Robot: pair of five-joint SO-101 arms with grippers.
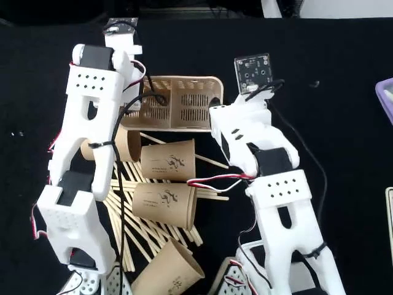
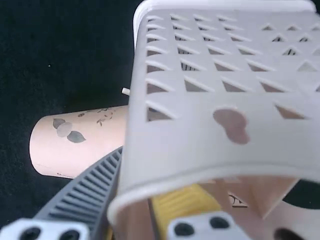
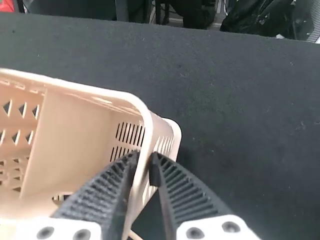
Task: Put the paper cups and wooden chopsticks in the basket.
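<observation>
— Anything going into the basket (image 1: 184, 104) yet?

— Not that I'm seeing. I'm counting four paper cups (image 1: 169, 160), all lying on their sides on the black desk (image 1: 344, 153). One is lying partly under the left arm (image 1: 86, 123), two are sitting in the middle of the pile, and one is lying at the near end.

— And the wooden chopsticks (image 1: 132, 236)?

— They're lying in a loose fan under and around the cups, on the desk too. So I'm judging the job as barely begun, with every piece waiting to go in.

— What's the basket holding, then?

— Nothing, as far as its inside is showing. It's sitting at the far end of the pile, just beyond the cups.

— What are the arms doing with it?

— The right gripper (image 3: 142, 159) is pinching the basket's wall near a corner, one finger inside and one outside, nearly closed with only the wall between them. The left gripper (image 2: 100, 192) is sitting right up against the other end of the basket, with a cup lying just beside it. It's gripping the basket's wall there.

— Steadying the container first?

— That's what I'm guessing.
</observation>
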